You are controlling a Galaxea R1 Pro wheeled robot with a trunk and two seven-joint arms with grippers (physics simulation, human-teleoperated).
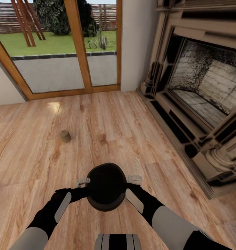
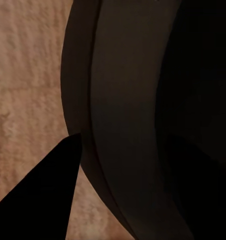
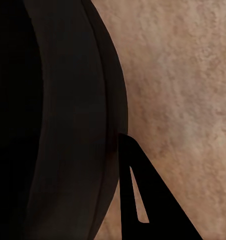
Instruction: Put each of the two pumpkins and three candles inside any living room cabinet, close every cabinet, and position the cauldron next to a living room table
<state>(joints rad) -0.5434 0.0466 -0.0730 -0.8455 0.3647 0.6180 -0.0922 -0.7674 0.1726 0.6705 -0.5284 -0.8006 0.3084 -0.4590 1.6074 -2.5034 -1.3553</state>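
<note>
The black cauldron [image 1: 106, 187] hangs above the wooden floor right in front of my trunk, held between both arms. My left gripper [image 1: 88, 191] is clamped on its left rim and my right gripper [image 1: 127, 189] on its right rim. In the left wrist view the cauldron wall [image 2: 123, 115] runs close by one dark finger [image 2: 43, 205] that lies outside it. The right wrist view shows the same: cauldron wall [image 3: 68, 125] with one finger [image 3: 148, 200] outside. One small tan candle [image 1: 65, 136] stands on the floor ahead to my left. The pumpkins and the cabinet are out of view.
A large stone fireplace [image 1: 201, 97] with a raised hearth runs along the right side. A wood-framed glass door [image 1: 62, 48] to a garden closes the far wall. Wooden floor [image 1: 107, 125] stretches between me and the door.
</note>
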